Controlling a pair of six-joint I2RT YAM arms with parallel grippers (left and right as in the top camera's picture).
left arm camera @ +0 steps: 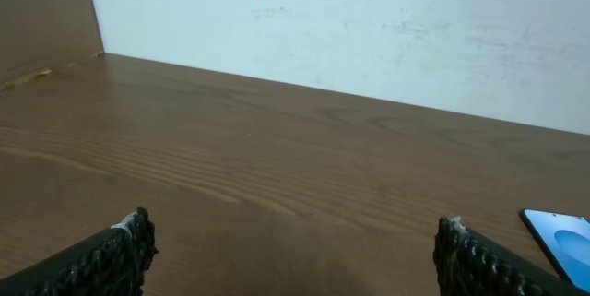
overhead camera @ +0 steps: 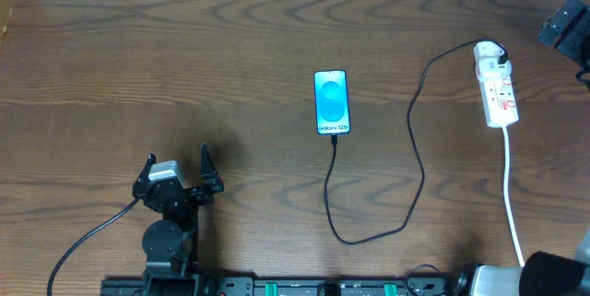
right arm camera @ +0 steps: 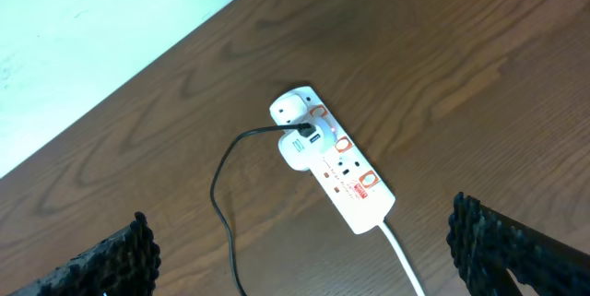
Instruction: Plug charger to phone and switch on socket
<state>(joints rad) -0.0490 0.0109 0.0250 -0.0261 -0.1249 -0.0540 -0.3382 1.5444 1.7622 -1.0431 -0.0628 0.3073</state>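
On the table [overhead camera: 184, 56], near its middle, the phone [overhead camera: 332, 102] lies flat with its blue screen up. The charger [overhead camera: 419, 148] — a thin black cable — meets the phone's near short edge, runs toward me, loops round and climbs away to the right. It ends at its white plug [overhead camera: 486, 53] on the far end of the socket [overhead camera: 501, 98]. Whether the tip is seated in the phone I cannot tell from overhead. The socket lies well to the right of the phone, red marks on its face. Its thick white cord [overhead camera: 508, 176] leaves the near end and trails toward the table's front edge. Which way the switches stand I cannot make out.

My left pincer [overhead camera: 177, 159] sits at the front left, well apart from the phone, fingers spread wide with nothing between them. Its wrist camera catches only a corner of the phone at the right edge. My right pincer [right arm camera: 302, 227] hangs over the table's right side, looking down on the socket, fingers likewise wide apart and empty — touching nothing.
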